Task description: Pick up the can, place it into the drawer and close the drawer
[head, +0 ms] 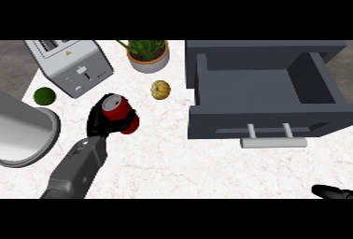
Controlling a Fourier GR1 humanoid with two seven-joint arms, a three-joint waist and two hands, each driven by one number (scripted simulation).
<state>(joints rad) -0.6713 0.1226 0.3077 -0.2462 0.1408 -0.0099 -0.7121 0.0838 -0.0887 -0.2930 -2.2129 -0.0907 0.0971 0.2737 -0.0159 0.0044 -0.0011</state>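
The red can with a silver top stands on the white counter, left of centre. My left hand is curled round it from the left and front, hiding much of its side. I cannot tell if the can is off the counter. To the right, the dark grey drawer is pulled open and holds nothing; its silver handle faces me. Only a small part of my right hand shows, at the lower right edge, far from the can and the drawer.
A silver toaster stands at the back left, beside a potted plant. A small yellow gourd lies between the can and the drawer. A green lime and a large grey pot sit at the left edge.
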